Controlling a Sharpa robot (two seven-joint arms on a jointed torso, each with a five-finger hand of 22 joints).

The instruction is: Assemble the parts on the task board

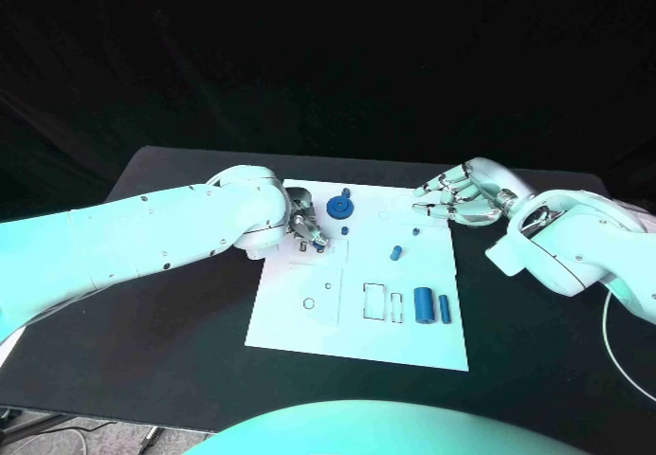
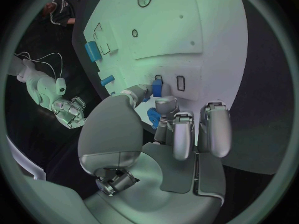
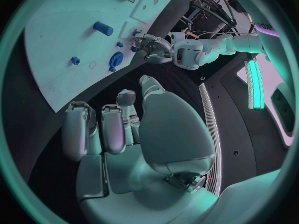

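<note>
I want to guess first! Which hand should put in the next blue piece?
Probably the left hand: its fingers already pinch a small blue part over the task board. The right hand hovers empty.

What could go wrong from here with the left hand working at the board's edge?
The left hand seems to pinch a small blue part by a slot near the task board edge; a loose pinch could drop it or seat it tilted. Its fingers are close to the blue gear and might nudge it. The right hand hovers over the board's far corner.
</note>
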